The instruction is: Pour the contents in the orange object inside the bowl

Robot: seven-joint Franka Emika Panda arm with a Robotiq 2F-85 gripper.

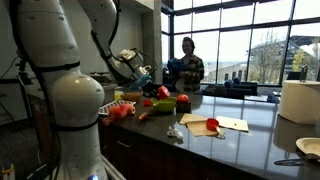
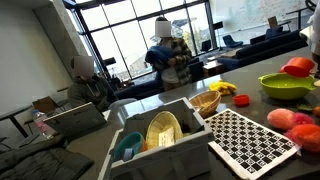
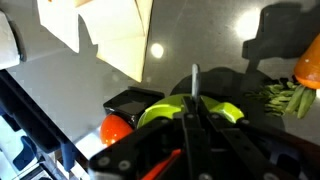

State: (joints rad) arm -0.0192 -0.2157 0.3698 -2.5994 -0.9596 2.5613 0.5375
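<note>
The lime-green bowl (image 1: 162, 104) stands on the dark counter among toy foods, and it shows in both exterior views (image 2: 283, 87). My gripper holds an orange-red object (image 2: 298, 67) above it. In the wrist view the bowl (image 3: 226, 112) lies right under my gripper (image 3: 195, 92). The fingers are closed on a thin grey handle. An orange-red round thing (image 3: 114, 129) lies left of the bowl, and another orange piece (image 3: 309, 64) sits at the right edge. In an exterior view my gripper (image 1: 143, 75) hangs above and left of the bowl.
A cream paper sheet (image 1: 231, 124) and a paper towel roll (image 1: 298, 100) are on the counter, with a white plate (image 1: 311, 147) near its edge. A dish rack (image 2: 160, 135), checkered mat (image 2: 250, 141) and wicker basket (image 2: 205, 102) stand nearby. Green beans (image 3: 285, 98) lie beside the bowl. A person (image 1: 188, 64) sits behind.
</note>
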